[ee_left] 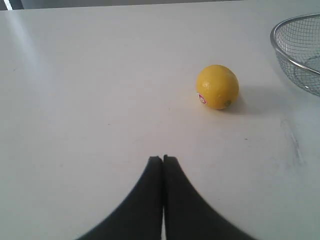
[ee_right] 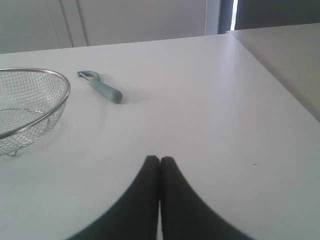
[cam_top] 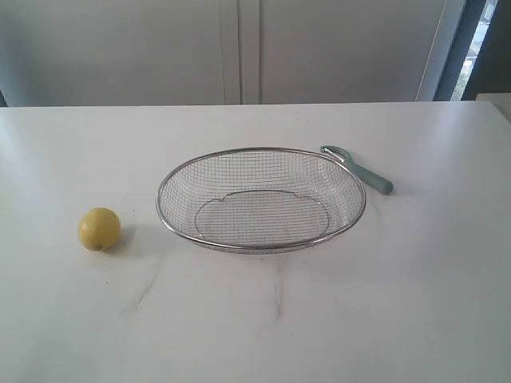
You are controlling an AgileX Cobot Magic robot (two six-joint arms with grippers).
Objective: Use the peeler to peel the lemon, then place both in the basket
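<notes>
A small yellow lemon [cam_top: 99, 229] with a red sticker lies on the white table, left of the basket [cam_top: 164, 215]. In the left wrist view the lemon [ee_left: 217, 87] sits well beyond my left gripper [ee_left: 163, 159], which is shut and empty. The teal-handled peeler [cam_top: 362, 170] lies just behind the basket's right end. My right gripper [ee_right: 160, 160] is shut and empty, far short of the peeler [ee_right: 102, 87]. The wire-mesh basket holds nothing. Neither gripper shows in the exterior view.
The white table [cam_top: 415, 287] stretches wide around the basket. Its right edge [ee_right: 272, 80] shows in the right wrist view, with a second grey surface beyond. White cabinet doors [cam_top: 239, 48] stand behind the table.
</notes>
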